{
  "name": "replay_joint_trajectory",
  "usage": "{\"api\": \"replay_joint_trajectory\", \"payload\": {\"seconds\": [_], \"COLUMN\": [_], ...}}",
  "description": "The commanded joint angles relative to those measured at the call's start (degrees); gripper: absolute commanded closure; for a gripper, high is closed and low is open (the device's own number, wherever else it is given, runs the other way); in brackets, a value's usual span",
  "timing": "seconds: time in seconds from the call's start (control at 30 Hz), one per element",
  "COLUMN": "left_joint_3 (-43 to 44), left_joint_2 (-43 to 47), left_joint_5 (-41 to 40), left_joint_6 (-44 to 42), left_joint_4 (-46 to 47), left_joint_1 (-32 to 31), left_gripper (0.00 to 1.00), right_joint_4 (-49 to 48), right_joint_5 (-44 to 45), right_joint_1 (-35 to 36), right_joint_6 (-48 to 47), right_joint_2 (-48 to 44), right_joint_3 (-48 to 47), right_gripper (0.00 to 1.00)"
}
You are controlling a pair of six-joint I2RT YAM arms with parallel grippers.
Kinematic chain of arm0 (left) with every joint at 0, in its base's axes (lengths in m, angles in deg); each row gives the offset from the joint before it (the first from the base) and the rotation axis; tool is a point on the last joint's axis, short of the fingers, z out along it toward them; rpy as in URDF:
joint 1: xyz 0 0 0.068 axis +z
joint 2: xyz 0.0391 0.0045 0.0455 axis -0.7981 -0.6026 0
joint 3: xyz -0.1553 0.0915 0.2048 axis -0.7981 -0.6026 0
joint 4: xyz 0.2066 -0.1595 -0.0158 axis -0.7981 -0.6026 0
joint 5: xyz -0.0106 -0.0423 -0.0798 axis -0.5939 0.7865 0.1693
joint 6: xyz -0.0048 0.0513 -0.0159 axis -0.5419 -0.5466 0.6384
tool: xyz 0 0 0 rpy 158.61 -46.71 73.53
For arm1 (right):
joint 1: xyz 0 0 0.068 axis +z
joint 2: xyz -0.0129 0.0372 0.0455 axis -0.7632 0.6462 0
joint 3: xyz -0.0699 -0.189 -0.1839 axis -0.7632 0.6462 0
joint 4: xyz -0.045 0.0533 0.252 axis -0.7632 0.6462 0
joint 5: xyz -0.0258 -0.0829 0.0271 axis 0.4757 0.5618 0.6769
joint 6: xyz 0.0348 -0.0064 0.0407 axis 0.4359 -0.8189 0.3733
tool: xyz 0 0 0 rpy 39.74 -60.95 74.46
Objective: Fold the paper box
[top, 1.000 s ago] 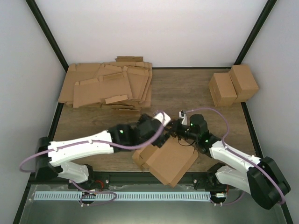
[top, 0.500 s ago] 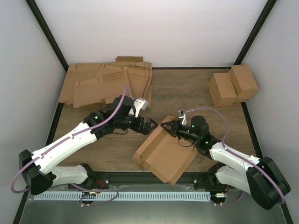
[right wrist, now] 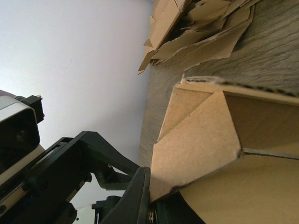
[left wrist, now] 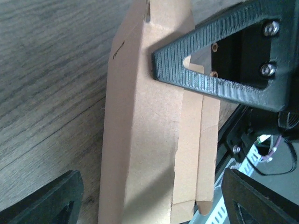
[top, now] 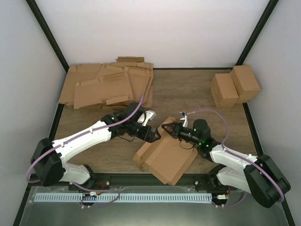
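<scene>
The paper box [top: 167, 157] lies partly folded near the table's front edge, one long wall raised on its far side. My right gripper [top: 170, 128] is shut on a flap at the box's far corner. In the right wrist view that flap [right wrist: 205, 135] runs down between the black fingers [right wrist: 140, 196]. My left gripper [top: 153, 133] is open just left of that corner. In the left wrist view the box's raised wall [left wrist: 149, 130] stands between my spread left fingertips [left wrist: 51, 200], touching neither, and the right gripper's finger [left wrist: 210, 70] crosses above.
A messy stack of flat cardboard sheets [top: 110, 87] fills the far left of the table. Two blocky cartons [top: 234, 87] stand at the far right. The box overhangs the metal rail [top: 122, 197] at the front edge.
My left arm pulled back off the box toward the far left, then came back to the box's far corner with its jaws slightly narrower. The right gripper kept its hold.
</scene>
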Motion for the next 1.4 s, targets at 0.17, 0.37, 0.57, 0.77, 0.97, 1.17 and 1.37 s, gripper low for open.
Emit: {"api": "replay_joint_trajectory", "payload": {"seconds": [0.17, 0.37, 0.57, 0.77, 0.97, 1.17, 1.37], "left_joint_3": [-0.6, -0.4, 0.9, 2.3, 2.8, 2.9, 2.5], "left_joint_2": [-2.3, -4.0, -6.8, -7.1, -7.4, -6.7, -4.4], "left_joint_5": [2.5, 2.4, -1.9, -3.4, -4.5, -4.0, -6.4], "left_joint_6": [-2.2, -2.6, -2.7, -2.7, -2.6, -2.1, -0.1], "left_joint_4": [1.3, 0.4, -1.6, -1.7, -2.2, -1.7, -1.6], "left_joint_1": [-0.2, -1.0, -2.8, -3.9, -4.7, -5.2, -5.1], "left_gripper": [0.30, 0.38, 0.44, 0.44, 0.44, 0.39, 0.29], "right_joint_4": [-2.6, -2.0, -2.6, -3.0, -3.0, -1.6, 1.4], "right_joint_5": [-0.7, 0.5, 1.0, 1.5, 1.7, 2.3, 3.1], "right_joint_1": [-0.2, -0.2, -0.1, -0.2, -0.2, -0.2, -0.2], "right_joint_6": [-2.4, -3.4, -4.1, -5.2, -6.3, -7.4, -9.1], "right_joint_2": [2.6, 2.8, 3.0, 3.0, 2.7, 2.1, 0.0], "right_joint_3": [0.8, 1.7, 3.5, 5.0, 6.3, 7.2, 7.0], "right_gripper": [0.99, 0.99, 0.99, 0.99, 0.98, 0.94, 0.94]}}
